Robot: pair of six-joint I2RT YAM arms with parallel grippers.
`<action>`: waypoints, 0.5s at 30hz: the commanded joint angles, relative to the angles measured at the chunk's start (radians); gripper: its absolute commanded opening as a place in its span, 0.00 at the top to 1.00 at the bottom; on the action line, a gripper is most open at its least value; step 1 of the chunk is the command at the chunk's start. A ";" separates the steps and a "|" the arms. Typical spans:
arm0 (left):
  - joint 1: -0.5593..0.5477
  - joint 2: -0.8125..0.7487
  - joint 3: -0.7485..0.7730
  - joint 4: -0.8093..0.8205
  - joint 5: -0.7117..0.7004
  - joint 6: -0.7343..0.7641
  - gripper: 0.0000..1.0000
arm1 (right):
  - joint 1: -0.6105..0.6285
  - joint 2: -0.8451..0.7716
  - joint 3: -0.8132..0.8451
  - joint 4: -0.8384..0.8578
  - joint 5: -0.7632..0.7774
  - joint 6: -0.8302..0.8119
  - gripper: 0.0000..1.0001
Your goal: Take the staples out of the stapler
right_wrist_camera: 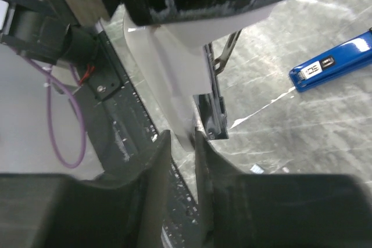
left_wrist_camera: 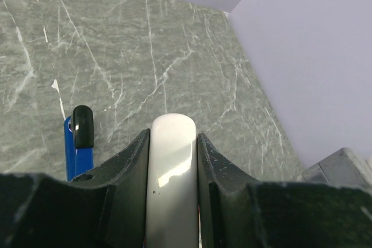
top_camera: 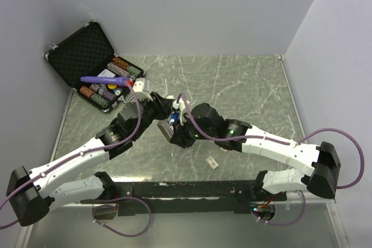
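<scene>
Centrally meeting: left end effector [left_wrist_camera: 172, 139] clamps white stapler [left_wrist_camera: 172, 184]; right end effector [right_wrist_camera: 182, 137] narrow, grip unclear.

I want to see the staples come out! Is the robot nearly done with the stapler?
Not nearly. Done: nothing I can tell. In hand: the left gripper is shut on a white-grey stapler, and the right gripper sits at its end, by a thin metal rail. Still to do: unloading the staples.
</scene>
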 commanded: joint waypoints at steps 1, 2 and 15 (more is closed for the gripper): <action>0.003 -0.020 0.061 0.006 0.028 -0.029 0.99 | 0.013 0.000 0.036 0.045 0.059 -0.021 0.80; 0.003 -0.019 0.067 0.000 0.032 -0.032 0.99 | 0.015 -0.005 0.035 0.043 0.073 -0.026 0.85; 0.002 -0.033 0.139 -0.174 0.242 -0.065 0.99 | 0.017 -0.043 0.038 -0.007 0.226 -0.127 1.00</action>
